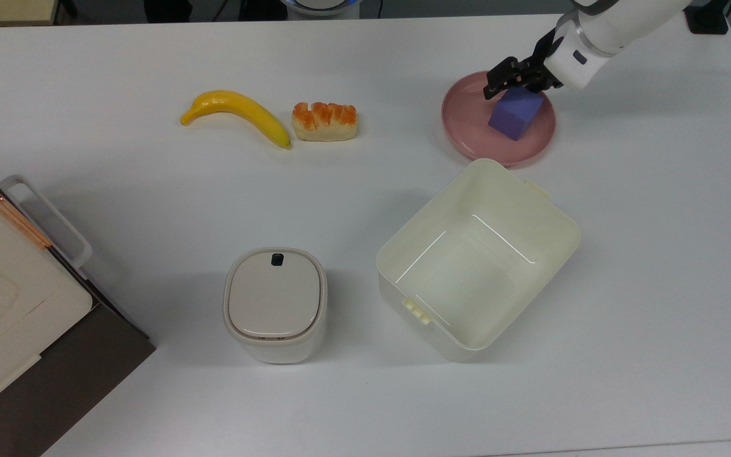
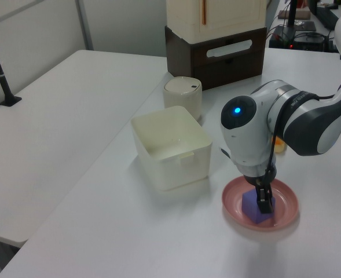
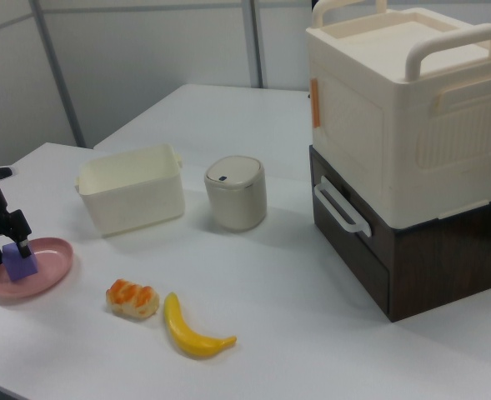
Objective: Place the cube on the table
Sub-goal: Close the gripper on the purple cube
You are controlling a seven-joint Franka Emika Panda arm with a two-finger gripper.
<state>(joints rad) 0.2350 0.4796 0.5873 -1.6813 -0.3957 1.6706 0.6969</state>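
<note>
you have the gripper (image 1: pixel 519 75) down on the pink plate (image 1: pixel 467 130), its black fingers (image 3: pixel 18 228) astride the cube (image 1: pixel 516 113) on either side; whether they are actually pinching it you cannot tell. the cube sits tilted on the plate, at the table's (image 1: pixel 150 209) 2 o'clock in the top view. the cream tub (image 1: pixel 478 259) lies just at the plate's 6 o'clock, and the banana (image 1: pixel 238 114) and the bread roll (image 1: pixel 325 120) are off at its 9 o'clock.

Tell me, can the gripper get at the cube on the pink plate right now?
Probably yes: the gripper is already down at the cube on the pink plate, fingers straddling its top, with nothing between them.
</note>
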